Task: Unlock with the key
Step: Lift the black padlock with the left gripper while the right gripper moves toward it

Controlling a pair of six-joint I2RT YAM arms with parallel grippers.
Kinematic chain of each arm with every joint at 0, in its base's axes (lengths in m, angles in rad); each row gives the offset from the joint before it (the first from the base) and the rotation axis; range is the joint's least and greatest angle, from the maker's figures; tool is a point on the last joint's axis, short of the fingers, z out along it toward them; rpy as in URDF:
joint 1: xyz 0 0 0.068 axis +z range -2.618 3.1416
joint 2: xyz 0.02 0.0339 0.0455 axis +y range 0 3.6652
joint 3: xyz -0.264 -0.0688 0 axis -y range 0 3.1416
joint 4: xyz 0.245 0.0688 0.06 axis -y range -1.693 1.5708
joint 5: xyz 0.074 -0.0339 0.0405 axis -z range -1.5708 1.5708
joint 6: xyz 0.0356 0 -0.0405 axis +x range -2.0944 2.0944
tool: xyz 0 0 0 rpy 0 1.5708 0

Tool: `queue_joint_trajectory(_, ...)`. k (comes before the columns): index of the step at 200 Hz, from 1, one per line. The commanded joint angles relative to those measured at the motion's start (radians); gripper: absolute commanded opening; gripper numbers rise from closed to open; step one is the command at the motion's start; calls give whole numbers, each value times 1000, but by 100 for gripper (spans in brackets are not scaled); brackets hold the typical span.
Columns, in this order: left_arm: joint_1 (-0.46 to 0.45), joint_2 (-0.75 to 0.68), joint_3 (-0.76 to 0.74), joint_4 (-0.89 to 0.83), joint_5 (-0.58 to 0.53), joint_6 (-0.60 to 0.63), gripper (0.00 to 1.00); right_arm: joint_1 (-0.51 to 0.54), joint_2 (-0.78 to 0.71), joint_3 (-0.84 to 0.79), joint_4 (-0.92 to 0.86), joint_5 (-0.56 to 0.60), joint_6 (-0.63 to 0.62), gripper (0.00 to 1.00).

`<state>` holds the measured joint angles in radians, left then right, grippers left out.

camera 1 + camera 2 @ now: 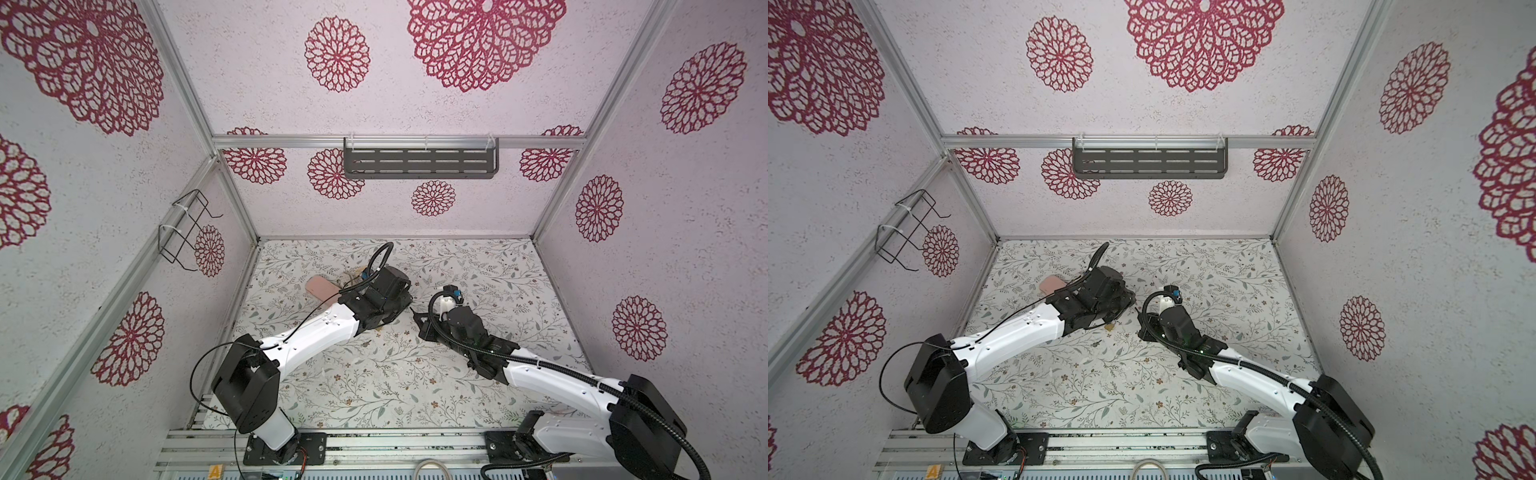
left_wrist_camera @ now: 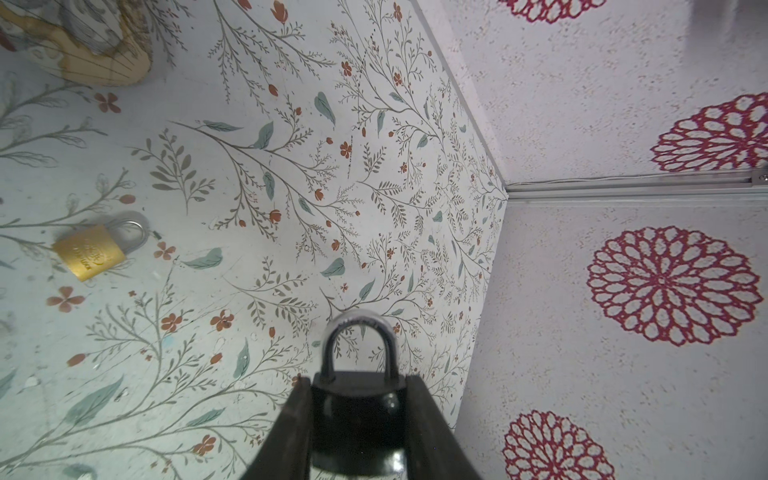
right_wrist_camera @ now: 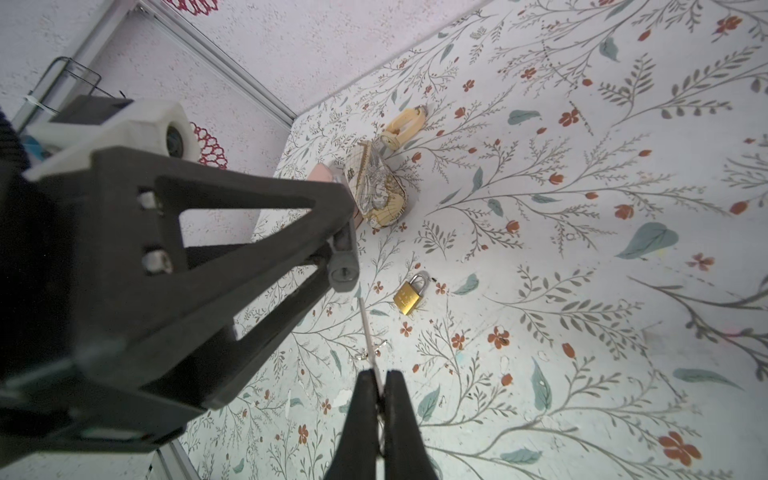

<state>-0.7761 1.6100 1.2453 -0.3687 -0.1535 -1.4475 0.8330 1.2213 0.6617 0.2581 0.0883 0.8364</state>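
Our left claw (image 2: 358, 380) is part open, clamped on the black lock (image 2: 357, 415), whose lower body the frame edge cuts off. Our right claw (image 3: 379, 376) is pinched shut on the key (image 3: 368, 336), seen edge-on as a thin strip. Its tip sits just beside the keyhole (image 3: 344, 273); we cannot tell whether they touch. In both top views the lock is hidden and the key shows only as a thin sliver. A brass lock (image 2: 89, 251) lies apart on the table (image 2: 249, 291).
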Motion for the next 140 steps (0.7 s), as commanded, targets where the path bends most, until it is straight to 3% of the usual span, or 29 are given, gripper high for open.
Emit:
queue_joint_trajectory(1, 0, -36, 0, 7, -37, -20, 0, 10, 2, 32, 74, 37, 18, 0)
queue_joint_trajectory(140, -8, -47, -23, 21, -40, -28, 0, 12, 46, 62, 110, 35, 18, 0)
